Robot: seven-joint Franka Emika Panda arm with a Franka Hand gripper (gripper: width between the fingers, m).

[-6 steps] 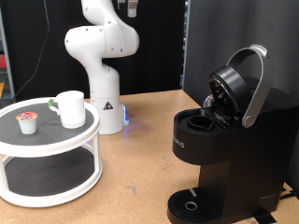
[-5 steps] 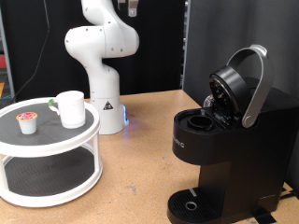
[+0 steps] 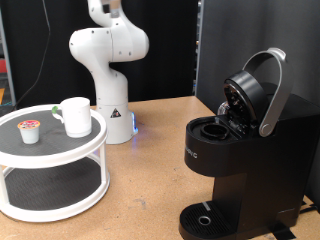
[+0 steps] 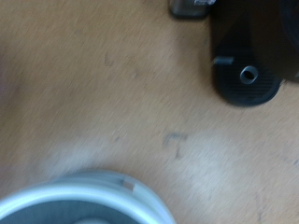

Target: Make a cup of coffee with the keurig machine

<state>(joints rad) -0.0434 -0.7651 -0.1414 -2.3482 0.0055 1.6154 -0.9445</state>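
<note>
Can see only a tip of the gripper, at the top edge of the exterior view; impossible to tell its state. Blurred wrist view, showing only keurig machine (image 3: pixel 238 150) base and tiered stand (image 3: pixel 55 150) rim. Cup (image 3: pixel 74 115) on stand beside pod (image 3: pixel 30 130)

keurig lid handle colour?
Silver-grey handle on the black keurig machine; clearest in the exterior view.
</note>
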